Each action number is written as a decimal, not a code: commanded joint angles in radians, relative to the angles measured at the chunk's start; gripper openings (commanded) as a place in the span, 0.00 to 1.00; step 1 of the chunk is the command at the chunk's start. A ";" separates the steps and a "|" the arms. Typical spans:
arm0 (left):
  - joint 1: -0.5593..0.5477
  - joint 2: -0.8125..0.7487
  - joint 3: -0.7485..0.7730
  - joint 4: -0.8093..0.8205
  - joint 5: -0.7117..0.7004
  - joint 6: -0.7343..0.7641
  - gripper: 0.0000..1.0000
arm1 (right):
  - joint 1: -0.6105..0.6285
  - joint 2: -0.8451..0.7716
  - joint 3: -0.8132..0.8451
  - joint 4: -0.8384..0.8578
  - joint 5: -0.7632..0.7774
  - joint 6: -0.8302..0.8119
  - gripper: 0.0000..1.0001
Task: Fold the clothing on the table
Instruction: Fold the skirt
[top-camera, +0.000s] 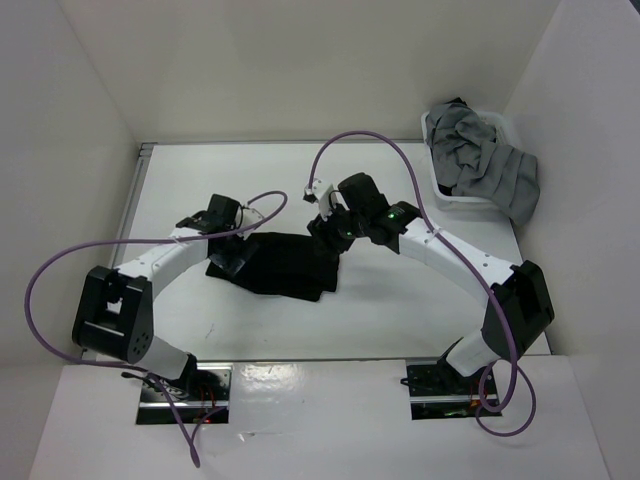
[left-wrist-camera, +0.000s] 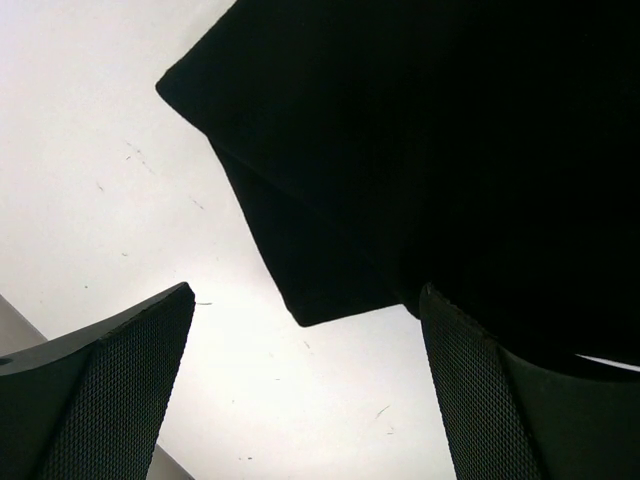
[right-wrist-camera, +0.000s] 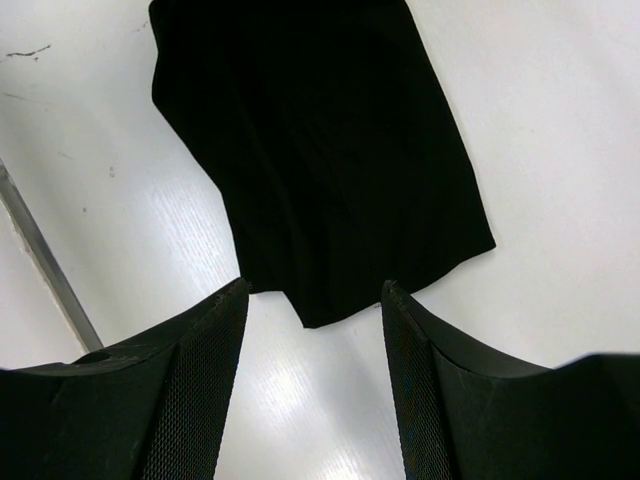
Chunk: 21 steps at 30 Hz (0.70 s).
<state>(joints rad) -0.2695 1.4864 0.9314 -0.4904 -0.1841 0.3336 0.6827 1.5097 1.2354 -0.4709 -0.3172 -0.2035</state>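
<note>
The black clothing (top-camera: 285, 262) lies folded on the white table (top-camera: 200, 320) between my two arms. My left gripper (top-camera: 226, 252) hovers at its left end, open. In the left wrist view a folded corner of the clothing (left-wrist-camera: 420, 150) sits just beyond the left gripper (left-wrist-camera: 305, 390), with its tip reaching between the fingertips (left-wrist-camera: 110, 390). My right gripper (top-camera: 322, 236) is at the clothing's back right edge. The right wrist view shows the right gripper (right-wrist-camera: 315, 380) open above the table, a corner of the clothing (right-wrist-camera: 330, 160) just past its fingertips (right-wrist-camera: 450, 390).
A white basket (top-camera: 436, 195) at the back right holds grey garments (top-camera: 485, 165) that spill over its rim. A metal rail (top-camera: 133, 195) runs along the table's left edge. White walls close in the table on the left, back and right.
</note>
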 joint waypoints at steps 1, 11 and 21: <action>0.006 0.032 0.021 0.019 -0.011 -0.022 0.99 | -0.006 -0.014 -0.007 0.041 0.004 -0.010 0.61; 0.006 -0.008 0.010 -0.036 0.130 0.062 0.99 | -0.006 -0.014 -0.007 0.041 0.004 -0.019 0.61; 0.006 -0.123 -0.029 -0.161 0.302 0.197 0.99 | -0.006 -0.005 -0.007 0.041 0.004 -0.019 0.61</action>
<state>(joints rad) -0.2687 1.4052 0.9157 -0.5850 0.0307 0.4679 0.6827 1.5097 1.2354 -0.4713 -0.3172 -0.2104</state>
